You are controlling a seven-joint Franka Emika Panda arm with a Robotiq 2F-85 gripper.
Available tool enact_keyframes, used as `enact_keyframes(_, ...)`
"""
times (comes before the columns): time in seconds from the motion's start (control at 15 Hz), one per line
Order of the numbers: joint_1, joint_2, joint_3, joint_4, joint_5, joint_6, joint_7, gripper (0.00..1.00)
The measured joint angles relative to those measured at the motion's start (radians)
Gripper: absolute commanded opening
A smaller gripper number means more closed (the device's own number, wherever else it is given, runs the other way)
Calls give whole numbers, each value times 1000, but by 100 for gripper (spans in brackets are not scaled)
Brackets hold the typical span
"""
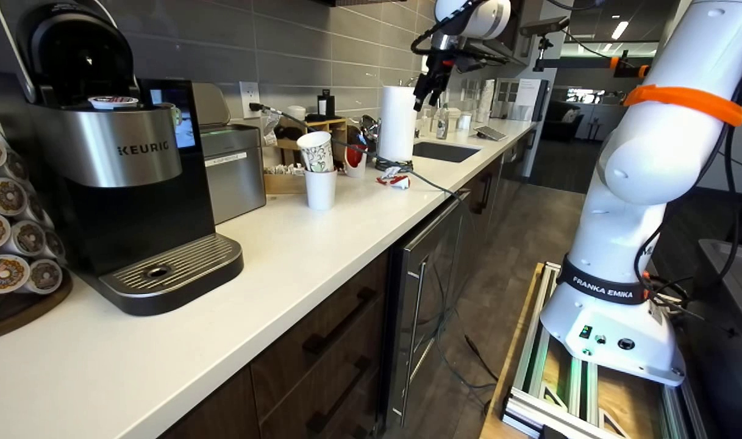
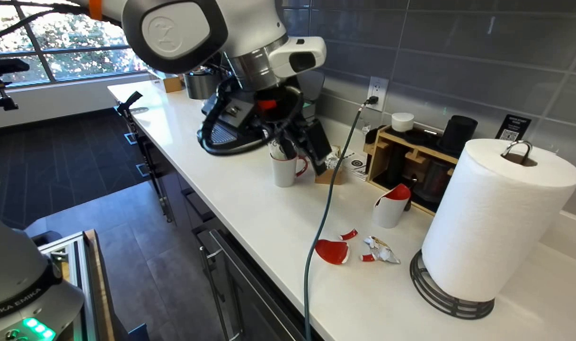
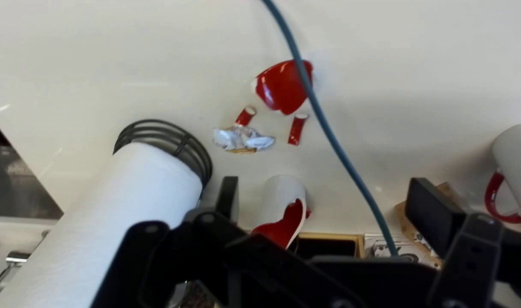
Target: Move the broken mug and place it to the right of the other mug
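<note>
The broken mug is white outside and red inside, with a jagged rim. It stands upright on the counter in both exterior views, and in the wrist view. The other mug is white with a red handle and has a patterned paper cup in it; it shows in both exterior views and at the right edge of the wrist view. My gripper is open and empty above the counter. In the wrist view the broken mug appears between the fingers, nearer the left one.
A paper towel roll on a wire stand is beside the broken mug. A cable crosses the counter between the mugs. Red shards and a wrapper lie in front. A wooden organizer stands behind, by the tiled wall.
</note>
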Motion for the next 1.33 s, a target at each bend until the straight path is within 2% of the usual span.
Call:
enact_keyframes(0.2,147,2,-209,35,134,72,-241,100)
enact_keyframes(0.33,209,4,-276,65,201,72,-324,100)
enact_keyframes(0.73,230,9,-284,74,213,72,-331,100)
enact_keyframes(0.93,162,17,-206,76,236,80,-354,100)
enact_keyframes(1.13,134,72,-155,107,355,163,-452,100)
enact_keyframes(1.33,167,198,-186,187,546,210,-562,100)
